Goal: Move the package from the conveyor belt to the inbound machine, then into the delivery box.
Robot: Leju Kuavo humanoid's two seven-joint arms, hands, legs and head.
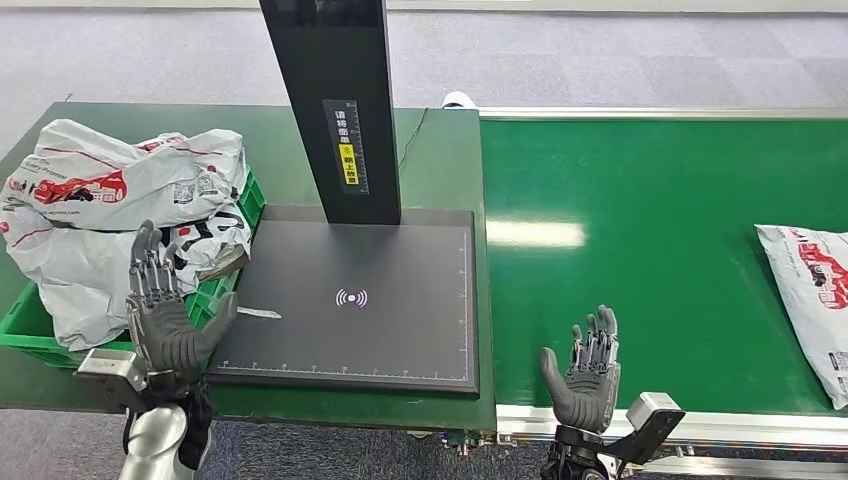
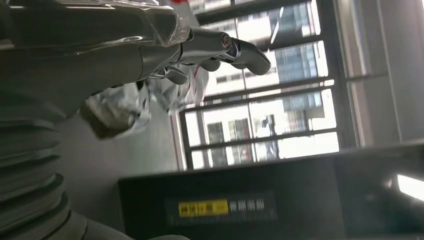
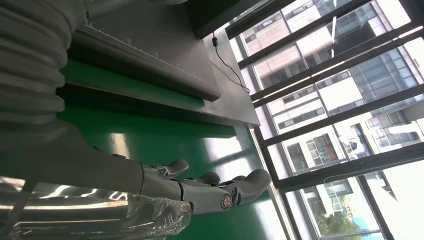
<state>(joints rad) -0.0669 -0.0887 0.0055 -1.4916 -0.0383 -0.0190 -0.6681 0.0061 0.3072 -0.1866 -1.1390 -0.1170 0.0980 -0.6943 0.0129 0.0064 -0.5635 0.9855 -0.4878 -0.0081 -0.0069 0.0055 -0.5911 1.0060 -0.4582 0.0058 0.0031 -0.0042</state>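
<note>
A white package with red print (image 1: 812, 300) lies on the green conveyor belt (image 1: 650, 230) at the far right edge. My right hand (image 1: 587, 372) hovers open over the belt's near edge, palm down, well left of that package; its fingers (image 3: 220, 192) hold nothing. The dark inbound machine plate (image 1: 350, 300) with its black post (image 1: 335, 100) sits in the middle. My left hand (image 1: 165, 310) is raised open beside the plate's left edge, in front of the green delivery box (image 1: 30, 325), which is heaped with white packages (image 1: 120, 200). Its fingers (image 2: 220, 50) are empty.
A small white scrap (image 1: 258, 313) lies on the plate's left edge. The belt's metal front rail (image 1: 740, 425) runs along the near side. Grey floor lies beyond the table. Windows show in both wrist views.
</note>
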